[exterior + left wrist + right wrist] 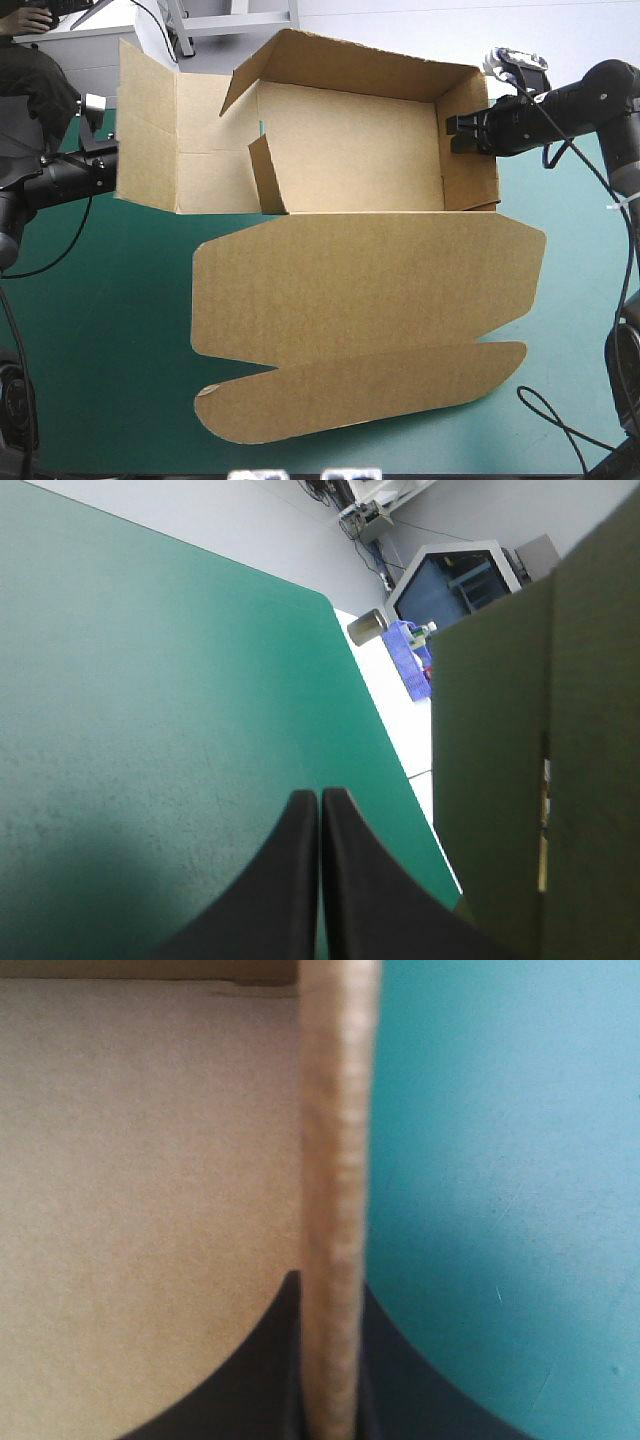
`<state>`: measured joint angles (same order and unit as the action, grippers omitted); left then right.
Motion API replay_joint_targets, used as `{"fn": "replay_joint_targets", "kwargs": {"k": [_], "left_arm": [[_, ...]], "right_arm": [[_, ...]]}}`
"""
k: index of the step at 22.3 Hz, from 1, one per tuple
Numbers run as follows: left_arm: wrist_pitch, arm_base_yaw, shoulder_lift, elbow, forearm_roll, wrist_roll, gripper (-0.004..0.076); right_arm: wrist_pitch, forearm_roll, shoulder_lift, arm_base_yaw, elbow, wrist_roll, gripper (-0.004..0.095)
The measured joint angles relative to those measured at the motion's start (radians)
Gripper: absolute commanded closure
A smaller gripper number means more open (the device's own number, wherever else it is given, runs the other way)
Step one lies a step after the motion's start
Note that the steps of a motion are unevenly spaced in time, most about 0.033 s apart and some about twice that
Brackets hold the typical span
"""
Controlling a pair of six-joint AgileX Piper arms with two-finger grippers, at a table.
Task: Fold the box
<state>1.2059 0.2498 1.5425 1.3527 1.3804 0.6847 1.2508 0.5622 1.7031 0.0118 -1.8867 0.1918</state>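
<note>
Box [350, 150] sits far-middle on the desk [100, 350], brown on the teal-green cover, and is half formed. Far wall [350, 60] is up, right wall [468, 140] is up, and the left panel [170, 140] is splayed out leftward, not yet a wall. Lid [370, 280] lies flat toward the near side, with the tuck flap [360, 400] nearest.

Right tool [452, 133] pinches the right wall, with the board's edge sandwiched between its black fingers [250, 1380]. Left tool [105, 158] is pressed together on nothing and sits underneath the left panel.

We judge the step in hand is raising that left panel.
- Keep the right pinch firm as an anchor so the tray doesn't slide.
- Have the left tool push the panel up about its crease.
- Guide the small inner flaps [265, 175] inside so they don't jam.

Counts:
- one box
- two tools
- two walls up
- one panel out
- two inner flaps
- one lid
- one tuck flap
</note>
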Motion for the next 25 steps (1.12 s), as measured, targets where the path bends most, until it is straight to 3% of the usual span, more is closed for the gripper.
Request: {"fn": "replay_joint_targets", "kwargs": {"k": [7,14,25], "left_arm": [[0.008,-0.015,-0.148,0.000,0.028,-0.004,0.0731],[0.022,-0.035,-0.262,0.000,-0.047,-0.035,0.0731],[0.026,-0.034,-0.282,0.000,-0.131,-0.081,0.0719]], "right_arm": [[-0.031,-0.008,0.000,0.008,0.000,0.003,0.0921],[-0.136,-0.125,0.000,0.134,0.002,-0.036,0.0921],[-0.211,-0.138,0.000,0.198,0.006,-0.048,0.0921]]}}
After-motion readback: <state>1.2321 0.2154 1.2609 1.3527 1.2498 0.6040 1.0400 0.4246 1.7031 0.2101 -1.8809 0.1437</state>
